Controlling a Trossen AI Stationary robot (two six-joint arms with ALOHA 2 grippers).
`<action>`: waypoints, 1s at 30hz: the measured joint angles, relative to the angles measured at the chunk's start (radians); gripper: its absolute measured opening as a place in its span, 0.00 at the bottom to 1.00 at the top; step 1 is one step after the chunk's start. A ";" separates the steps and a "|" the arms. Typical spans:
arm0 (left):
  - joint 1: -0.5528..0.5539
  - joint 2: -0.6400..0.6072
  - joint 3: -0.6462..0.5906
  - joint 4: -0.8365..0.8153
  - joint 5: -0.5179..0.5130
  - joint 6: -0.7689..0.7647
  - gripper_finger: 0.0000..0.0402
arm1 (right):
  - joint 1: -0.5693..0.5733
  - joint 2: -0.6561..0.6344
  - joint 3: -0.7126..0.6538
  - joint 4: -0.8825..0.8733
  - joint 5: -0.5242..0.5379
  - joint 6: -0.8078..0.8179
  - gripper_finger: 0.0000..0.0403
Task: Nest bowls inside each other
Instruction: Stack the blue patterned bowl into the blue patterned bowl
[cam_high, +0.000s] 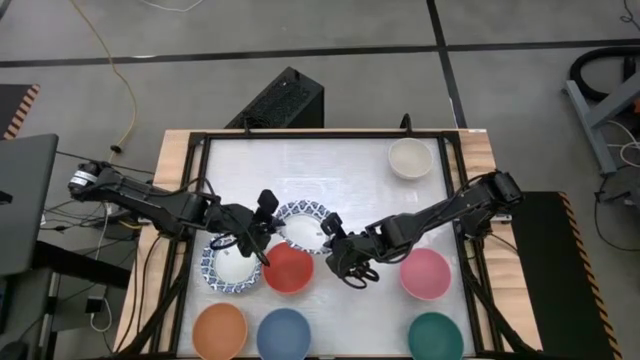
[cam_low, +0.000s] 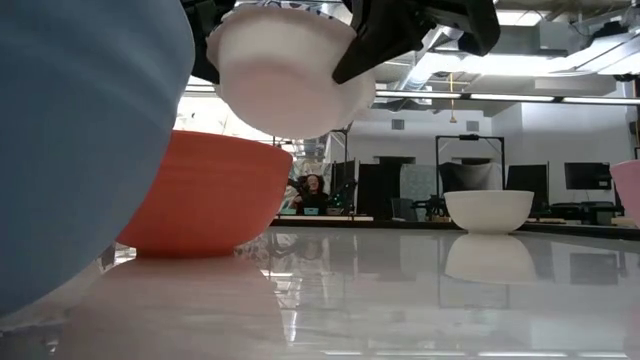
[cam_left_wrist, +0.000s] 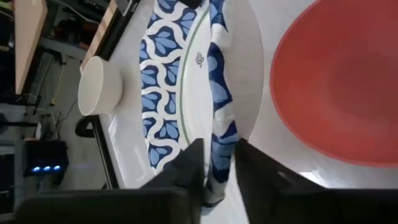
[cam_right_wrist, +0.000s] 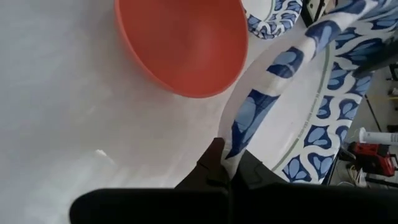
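Note:
A white bowl with a blue-patterned rim hangs in the air above the table, held by both arms; the low view shows the lifted bowl clear of the surface. My left gripper is shut on its left rim and my right gripper is shut on its right rim. A second blue-patterned bowl and a red bowl stand on their bases on the table just nearer than the held one. My left gripper straddles the bowl's patterned rim, one finger inside the bowl and the other finger outside. It comes from the table's left, slanting down. The bowl is lifted clear, mouth up. My right gripper pinches the opposite rim between its two fingers, one on the inner wall and one on the outer. It comes from the table's right, slanting down. The bowl hangs clear of the table above the red bowl's far side.
Also standing on the table are a beige bowl at the far right, a pink bowl at the right, and orange, blue and green bowls along the near edge. Bare table lies in the far middle.

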 joint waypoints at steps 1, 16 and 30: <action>0.000 0.000 0.000 0.000 0.000 0.000 0.11 | 0.000 0.000 0.000 0.000 0.000 0.000 0.02; 0.000 0.000 0.000 0.005 -0.023 -0.010 0.00 | -0.004 -0.002 0.001 0.021 0.002 0.038 0.11; -0.002 0.000 0.000 -0.011 -0.163 -0.019 0.00 | -0.063 -0.002 0.001 0.047 0.011 0.116 0.38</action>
